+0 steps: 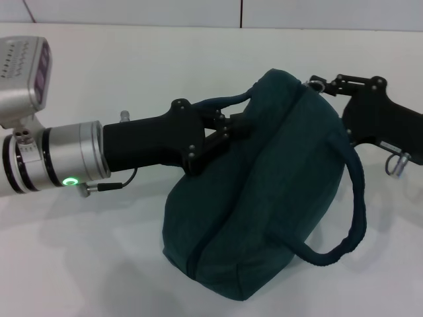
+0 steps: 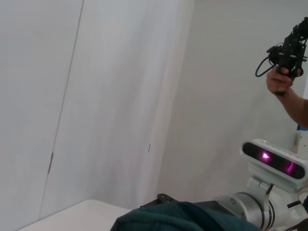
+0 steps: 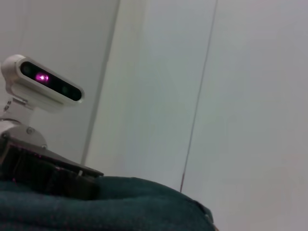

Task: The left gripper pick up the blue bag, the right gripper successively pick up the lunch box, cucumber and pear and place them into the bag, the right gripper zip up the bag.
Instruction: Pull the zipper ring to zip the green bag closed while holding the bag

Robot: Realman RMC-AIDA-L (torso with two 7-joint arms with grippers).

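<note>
Zipping looks like the stage I am at. My left gripper [image 1: 221, 135] is clamped on the left side of the blue bag [image 1: 264, 198], which bulges on the white table [image 1: 99, 264] at the centre of the head view. My right gripper [image 1: 330, 84] is at the bag's far-right end, where the zipper ends; I cannot tell whether its fingers are together or apart. Lunch box, cucumber and pear are nowhere in sight, so I judge all 3 are packed inside. The seam looks closed along its visible length, so little seems left beyond letting go.
</note>
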